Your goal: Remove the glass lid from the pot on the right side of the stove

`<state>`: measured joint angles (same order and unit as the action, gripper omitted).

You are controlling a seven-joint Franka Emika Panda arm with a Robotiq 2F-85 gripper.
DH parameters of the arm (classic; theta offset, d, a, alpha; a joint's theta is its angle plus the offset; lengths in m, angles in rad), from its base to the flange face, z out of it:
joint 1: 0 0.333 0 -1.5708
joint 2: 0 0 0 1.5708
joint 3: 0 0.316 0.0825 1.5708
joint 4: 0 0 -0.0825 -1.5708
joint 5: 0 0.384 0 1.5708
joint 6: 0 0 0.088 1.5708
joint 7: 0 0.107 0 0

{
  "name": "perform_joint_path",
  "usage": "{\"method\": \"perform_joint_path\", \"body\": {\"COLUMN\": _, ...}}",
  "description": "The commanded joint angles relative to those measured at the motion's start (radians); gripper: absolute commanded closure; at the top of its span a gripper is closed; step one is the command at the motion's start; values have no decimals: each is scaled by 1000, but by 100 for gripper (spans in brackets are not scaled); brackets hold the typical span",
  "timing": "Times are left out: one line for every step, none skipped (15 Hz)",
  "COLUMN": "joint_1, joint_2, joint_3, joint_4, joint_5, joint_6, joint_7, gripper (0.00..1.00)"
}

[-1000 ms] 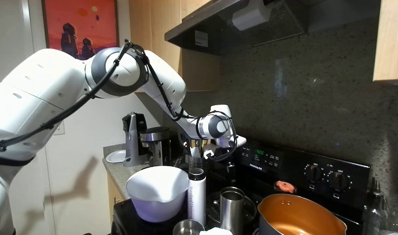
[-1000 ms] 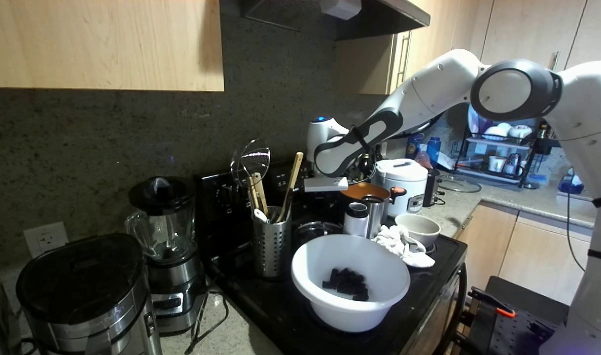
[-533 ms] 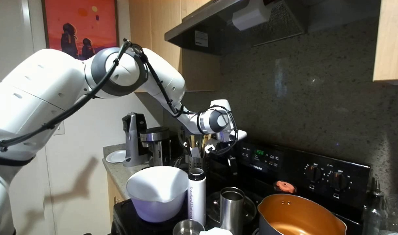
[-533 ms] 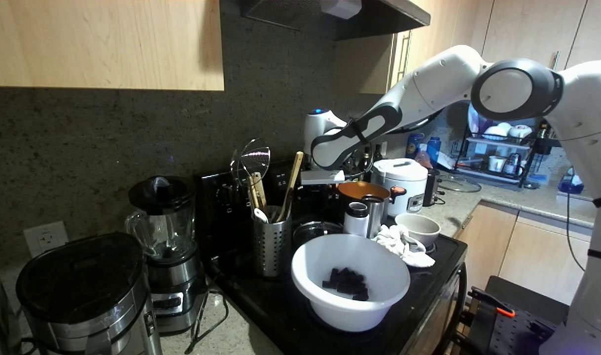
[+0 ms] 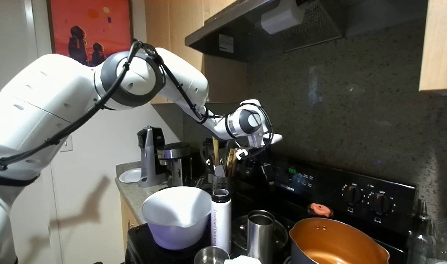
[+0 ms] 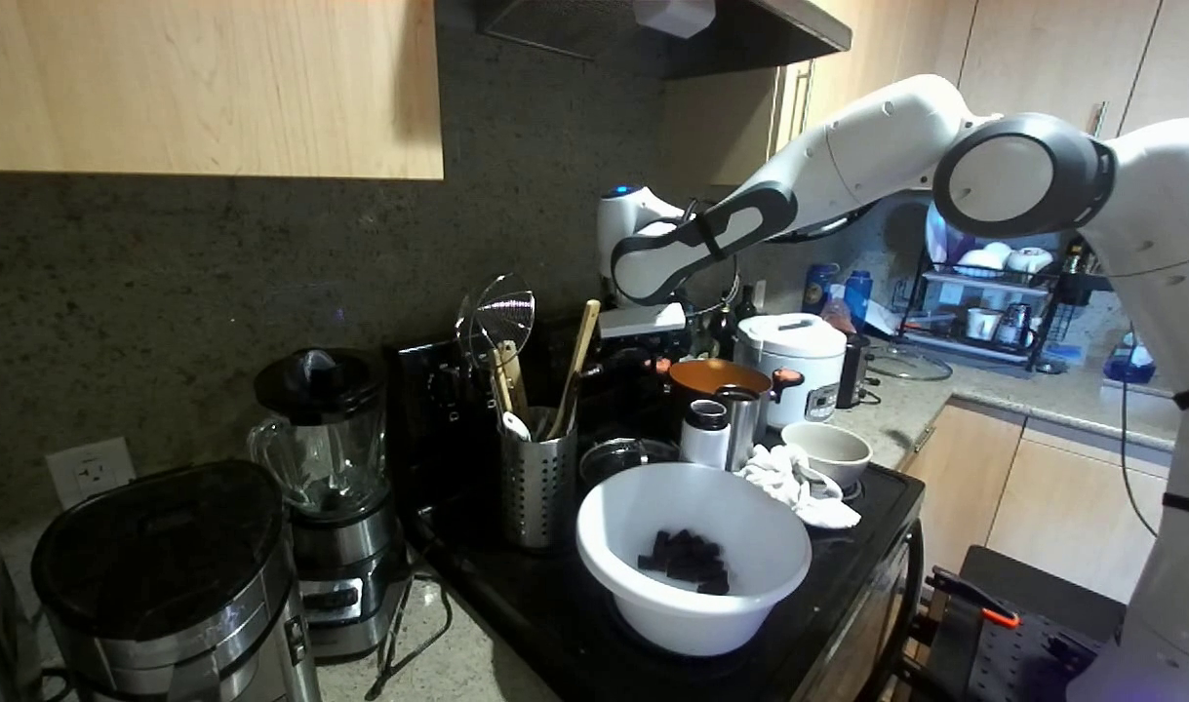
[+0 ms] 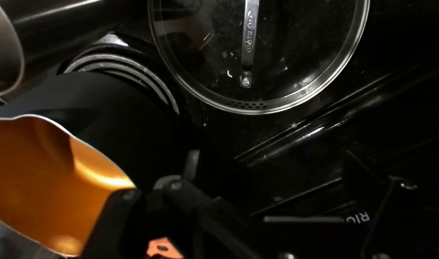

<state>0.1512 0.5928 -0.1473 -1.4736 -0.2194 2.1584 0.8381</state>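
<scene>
The round glass lid [image 7: 298, 68] with a metal rim and strap handle lies on the black stove top beside the pot. The lid [image 5: 280, 238] [image 6: 625, 453] also shows in both exterior views, partly hidden behind a steel tumbler. The pot [image 7: 61, 172], dark outside and copper-orange inside, stands with its mouth uncovered; it shows in both exterior views [image 5: 333, 238] [image 6: 716, 375]. My gripper [image 7: 271, 158] is open with nothing between its fingers. It hangs above the back of the stove, near the control panel, apart from the lid and pot [image 5: 258, 174] [image 6: 628, 366].
A steel tumbler [image 5: 260, 234], a white bottle [image 5: 220, 220] and a white bowl [image 6: 692, 614] holding black pieces stand on the stove. A utensil holder [image 6: 538, 487] is near the gripper. The range hood [image 5: 267, 29] hangs above. A white cloth [image 6: 799, 487] lies in front.
My arm and gripper have risen, moving higher above the stove's back. The pot's near handle now shows in an exterior view. The lid, pot and other objects have not moved.
</scene>
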Motion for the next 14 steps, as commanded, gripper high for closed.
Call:
{"method": "perform_joint_path", "body": {"joint_1": -16, "joint_2": -32, "joint_3": 8, "joint_4": 7, "joint_5": -10, "joint_6": -66, "joint_7": -86, "gripper": 0}}
{"method": "perform_joint_path", "body": {"joint_1": -23, "joint_2": -43, "joint_3": 8, "joint_4": -6, "joint_5": -8, "joint_6": -61, "joint_7": -111, "gripper": 0}}
{"method": "perform_joint_path", "body": {"joint_1": -31, "joint_2": -56, "joint_3": 9, "joint_4": -24, "joint_5": -7, "joint_6": -50, "joint_7": -142, "gripper": 0}}
{"method": "perform_joint_path", "body": {"joint_1": -42, "joint_2": -72, "joint_3": 9, "joint_4": -51, "joint_5": -4, "joint_6": -31, "joint_7": -174, "gripper": 0}}
{"method": "perform_joint_path", "body": {"joint_1": -53, "joint_2": -87, "joint_3": 9, "joint_4": -75, "joint_5": -1, "joint_6": -17, "joint_7": -209, "gripper": 0}}
{"method": "perform_joint_path", "body": {"joint_1": -64, "joint_2": -100, "joint_3": 8, "joint_4": -97, "joint_5": 2, "joint_6": -4, "joint_7": -235, "gripper": 0}}
{"method": "perform_joint_path", "body": {"joint_1": -71, "joint_2": -117, "joint_3": 4, "joint_4": -128, "joint_5": 3, "joint_6": 16, "joint_7": -249, "gripper": 0}}
{"method": "perform_joint_path", "body": {"joint_1": -78, "joint_2": -130, "joint_3": 2, "joint_4": -148, "joint_5": 2, "joint_6": 26, "joint_7": -264, "gripper": 0}}
{"method": "perform_joint_path", "body": {"joint_1": -84, "joint_2": -141, "joint_3": 2, "joint_4": -169, "joint_5": 4, "joint_6": 42, "joint_7": -276, "gripper": 0}}
{"method": "perform_joint_path", "body": {"joint_1": -75, "joint_2": -72, "joint_3": -3, "joint_4": -75, "joint_5": 2, "joint_6": -1, "joint_7": -247, "gripper": 0}}
{"method": "perform_joint_path", "body": {"joint_1": -81, "joint_2": -84, "joint_3": -4, "joint_4": -95, "joint_5": 3, "joint_6": 8, "joint_7": -255, "gripper": 0}}
{"method": "perform_joint_path", "body": {"joint_1": -84, "joint_2": -93, "joint_3": -4, "joint_4": -109, "joint_5": 3, "joint_6": 15, "joint_7": -263, "gripper": 0}}
{"method": "perform_joint_path", "body": {"joint_1": -85, "joint_2": -99, "joint_3": -4, "joint_4": -118, "joint_5": 3, "joint_6": 18, "joint_7": -264, "gripper": 0}}
{"method": "perform_joint_path", "body": {"joint_1": -85, "joint_2": -102, "joint_3": -3, "joint_4": -122, "joint_5": 3, "joint_6": 19, "joint_7": -264, "gripper": 0}}
